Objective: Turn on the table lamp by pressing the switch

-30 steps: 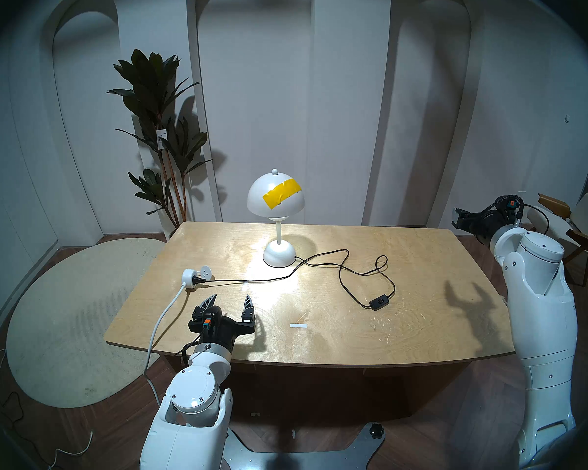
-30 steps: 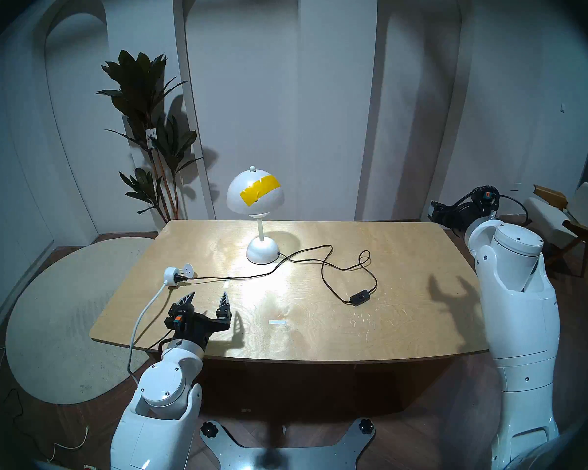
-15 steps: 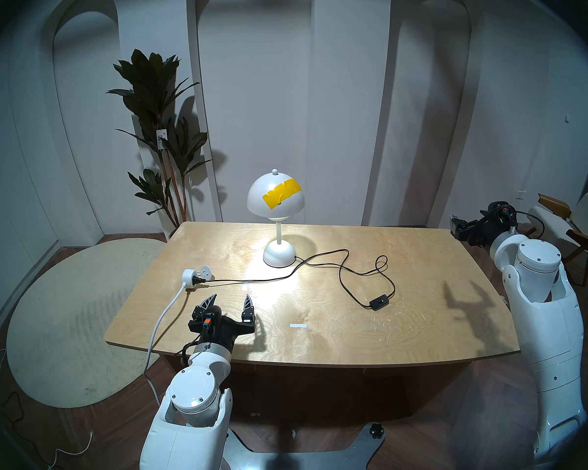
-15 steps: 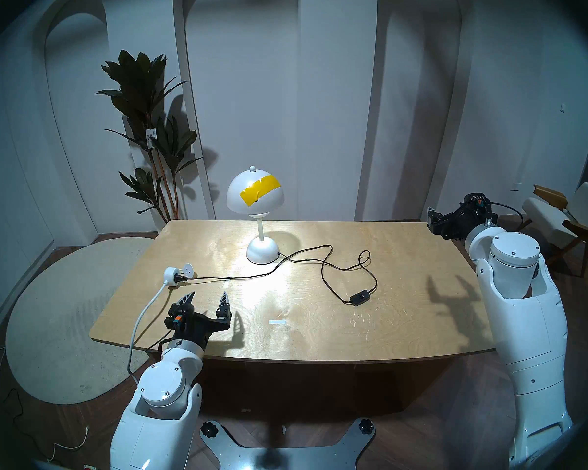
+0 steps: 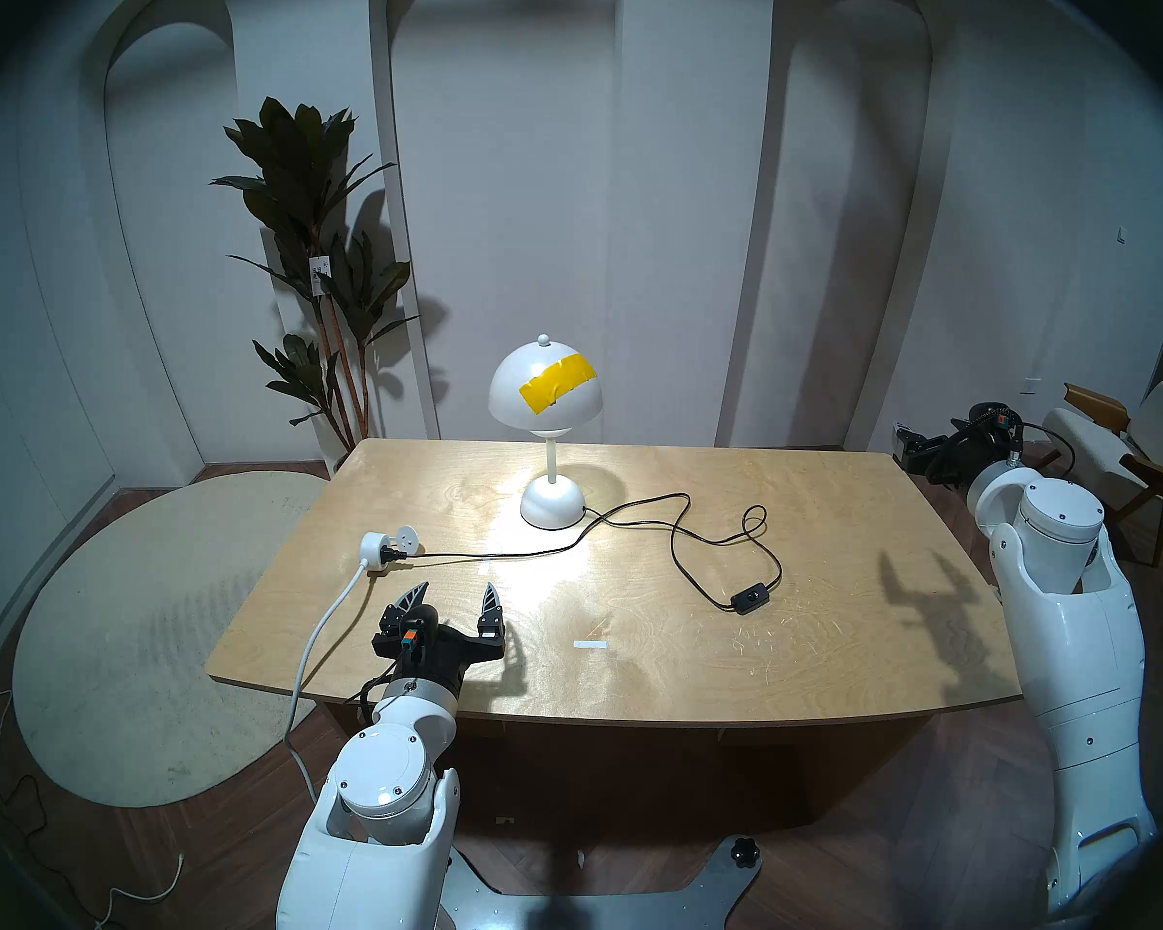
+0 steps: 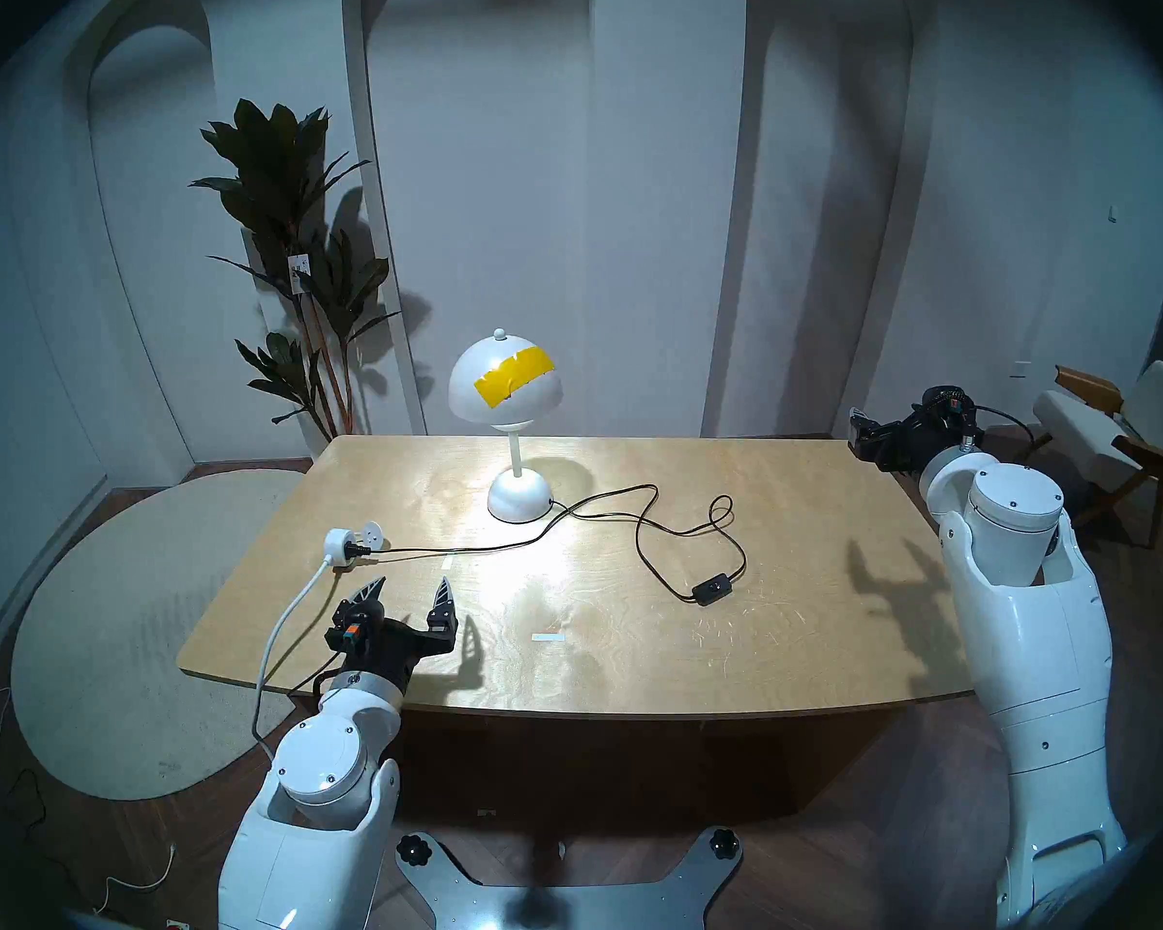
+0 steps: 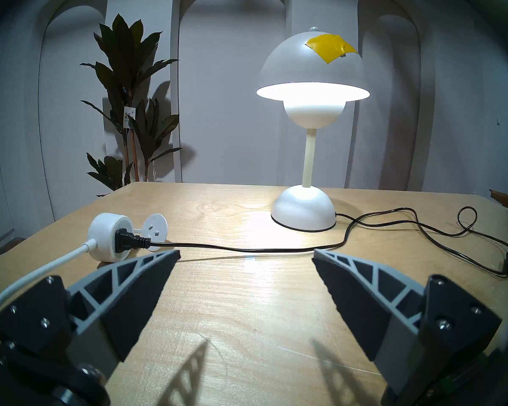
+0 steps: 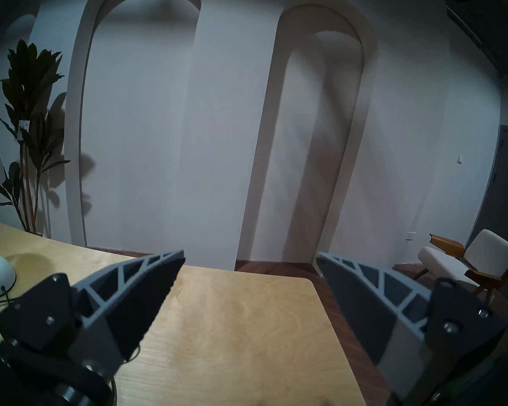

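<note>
Centrally on the wooden table (image 5: 834, 506), toward its far side, stands the table lamp (image 5: 545, 398), glowing beneath its white dome shade. Right of it and nearer, the switch (image 5: 750, 598) lies flat on its thin black cable (image 5: 673, 539), untouched. At the near left edge the left gripper (image 5: 454, 590) hovers spread and empty, while the right gripper (image 8: 250, 257), also spread and empty, hangs above the far right corner.

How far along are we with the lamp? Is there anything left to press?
It looks done: the lamp glows under its shade and brightens the table. The switch lies untouched now, cord plugged into the white socket. Nothing is in hand: the left claw and right claw are open and empty. Nothing appears left to press.
</note>
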You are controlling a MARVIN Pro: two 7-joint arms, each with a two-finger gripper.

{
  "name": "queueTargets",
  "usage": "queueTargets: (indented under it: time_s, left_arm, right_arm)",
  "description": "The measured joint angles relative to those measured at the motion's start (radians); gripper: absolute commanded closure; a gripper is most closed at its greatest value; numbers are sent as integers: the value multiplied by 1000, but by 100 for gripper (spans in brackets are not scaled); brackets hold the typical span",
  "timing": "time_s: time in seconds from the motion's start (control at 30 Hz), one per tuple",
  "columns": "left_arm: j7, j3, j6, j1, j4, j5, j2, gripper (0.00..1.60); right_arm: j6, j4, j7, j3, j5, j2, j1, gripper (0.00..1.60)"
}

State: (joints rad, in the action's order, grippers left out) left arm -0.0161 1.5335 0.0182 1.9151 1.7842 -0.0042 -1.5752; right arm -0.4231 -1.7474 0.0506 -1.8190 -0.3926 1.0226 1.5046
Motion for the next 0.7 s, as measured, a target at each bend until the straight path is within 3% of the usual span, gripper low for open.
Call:
queueTargets:
  time_s: [0.27, 0.7]
  left_arm:
    - [0, 0, 0, 0, 0, 0, 0, 0]
    - [0, 0, 0, 0, 0, 0, 0, 0]
  right_arm:
    - [33, 50, -22, 35, -14, 37, -26, 0]
    - [51, 51, -10, 51, -34, 48, -44, 0]
